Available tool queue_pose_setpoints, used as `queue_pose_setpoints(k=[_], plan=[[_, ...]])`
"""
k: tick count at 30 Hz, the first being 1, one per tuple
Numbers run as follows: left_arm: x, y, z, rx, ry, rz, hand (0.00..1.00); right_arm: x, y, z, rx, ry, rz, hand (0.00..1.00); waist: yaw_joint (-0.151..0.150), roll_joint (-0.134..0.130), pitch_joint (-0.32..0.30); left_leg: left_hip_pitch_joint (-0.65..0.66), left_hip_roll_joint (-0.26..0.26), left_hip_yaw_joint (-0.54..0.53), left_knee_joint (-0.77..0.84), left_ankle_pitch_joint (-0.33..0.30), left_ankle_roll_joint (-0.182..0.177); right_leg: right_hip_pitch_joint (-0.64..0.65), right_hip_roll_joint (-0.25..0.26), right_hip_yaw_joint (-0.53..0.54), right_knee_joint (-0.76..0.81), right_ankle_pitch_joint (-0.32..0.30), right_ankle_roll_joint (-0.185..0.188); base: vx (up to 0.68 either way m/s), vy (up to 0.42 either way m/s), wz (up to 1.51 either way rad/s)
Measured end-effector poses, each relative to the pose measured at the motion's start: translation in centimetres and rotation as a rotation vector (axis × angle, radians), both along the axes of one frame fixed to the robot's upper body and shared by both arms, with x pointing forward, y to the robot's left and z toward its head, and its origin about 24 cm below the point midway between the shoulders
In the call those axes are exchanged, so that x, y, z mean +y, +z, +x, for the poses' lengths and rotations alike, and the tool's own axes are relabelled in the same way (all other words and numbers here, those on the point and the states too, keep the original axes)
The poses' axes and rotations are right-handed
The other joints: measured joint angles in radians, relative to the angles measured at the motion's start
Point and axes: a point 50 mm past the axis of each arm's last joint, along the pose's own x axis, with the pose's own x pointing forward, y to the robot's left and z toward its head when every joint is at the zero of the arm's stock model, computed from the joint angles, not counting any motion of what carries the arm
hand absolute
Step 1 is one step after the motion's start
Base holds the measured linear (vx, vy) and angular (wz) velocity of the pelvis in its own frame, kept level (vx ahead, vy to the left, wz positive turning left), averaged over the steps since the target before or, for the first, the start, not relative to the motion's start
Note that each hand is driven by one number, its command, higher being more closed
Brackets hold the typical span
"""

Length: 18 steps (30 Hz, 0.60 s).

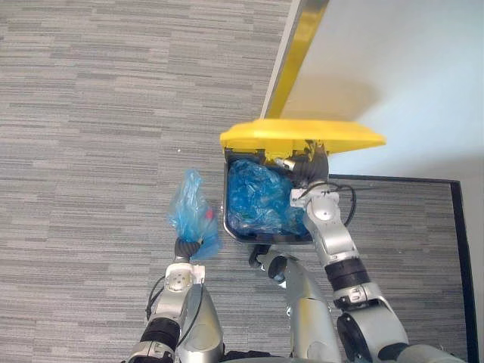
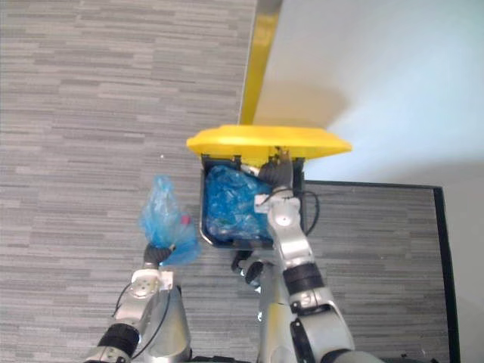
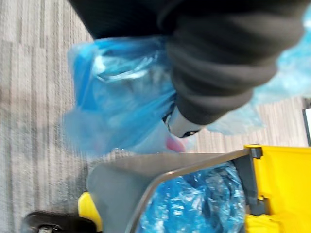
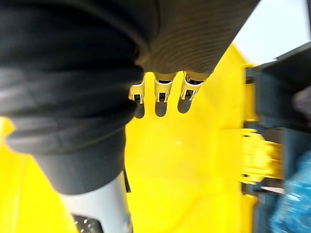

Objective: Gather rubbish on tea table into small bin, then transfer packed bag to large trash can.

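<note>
The large trash can [image 1: 226, 215] is grey, with a blue liner [image 1: 261, 198] inside it. Its yellow lid [image 1: 302, 136] stands raised. My right hand [image 1: 302, 165] is under the lid's front edge with straight fingers [image 4: 160, 90] pressed against the yellow underside, holding it up. The packed blue bag [image 1: 193, 212] hangs just left of the can, above the floor and outside the rim. My left hand [image 1: 187, 248] is shut on the bag's gathered neck from below. In the left wrist view the bag [image 3: 116, 92] bulges past my hand [image 3: 182, 126], beside the can's grey wall [image 3: 121, 179].
A white wall [image 1: 393, 68] with a yellow strip [image 1: 295, 53] rises behind the can. Grey striped carpet [image 1: 98, 151] spreads to the left. A black border line [image 1: 456, 227] runs along the floor at the right. The black end of my leg shows at the can's base.
</note>
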Motion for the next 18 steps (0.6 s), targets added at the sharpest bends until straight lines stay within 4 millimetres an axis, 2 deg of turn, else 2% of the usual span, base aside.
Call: queue_pose_setpoints(k=[2, 3, 8, 10, 12, 18], plan=[[-0.1, -0.3, -0.3, 0.012, -0.008, 0.003, 1.00, -0.6, 0.4, 0.5, -0.003, -0.019, -0.012, 0.00, 0.000, -0.006, -0.004, 0.000, -0.002, 0.001, -0.008, 0.011, -0.006, 0.003, -0.007, -0.002, 0.000, 0.010, -0.001, -0.02, -0.006, 0.10], [-0.1, -0.4, -0.4, 0.017, -0.014, 0.009, 1.00, -0.7, 0.7, 0.9, 0.002, -0.030, -0.018, 0.00, 0.001, -0.011, -0.006, 0.000, -0.003, 0.001, -0.012, 0.014, -0.008, 0.003, -0.007, -0.002, -0.003, 0.019, 0.012, -0.03, -0.005, 0.04], [-0.1, -0.2, -0.4, 0.013, -0.042, 0.022, 1.00, -1.3, 2.4, 2.0, -0.012, -0.047, -0.034, 0.00, 0.003, -0.015, -0.005, 0.006, -0.004, 0.001, -0.020, 0.019, 0.001, 0.025, -0.001, -0.004, -0.047, 0.020, 0.029, -0.05, -0.011, 0.02], [-0.6, 0.5, -0.1, -0.024, -0.068, 0.022, 1.00, -1.9, 2.8, 2.2, -0.014, -0.065, -0.047, 0.00, 0.005, -0.027, -0.004, 0.006, -0.008, 0.001, -0.029, 0.028, 0.005, 0.026, 0.006, 0.013, -0.062, 0.024, 0.034, -0.07, -0.023, 0.08], [-1.1, 2.1, 0.6, -0.098, -0.107, 0.014, 1.00, -2.2, 3.3, 2.8, -0.008, -0.077, -0.060, 0.00, 0.005, -0.042, -0.002, 0.006, -0.016, 0.002, -0.029, 0.033, 0.011, 0.029, 0.017, 0.037, -0.084, 0.036, 0.030, -0.06, -0.008, -0.01], [-3.3, 6.7, 1.9, -0.339, -0.195, -0.079, 1.00, -3.8, 3.7, 3.3, 0.007, -0.118, -0.089, 0.00, 0.002, -0.054, 0.004, 0.008, -0.034, 0.004, -0.026, 0.040, 0.005, 0.057, 0.023, 0.067, -0.134, 0.080, 0.037, -0.05, 0.042, 0.03]])
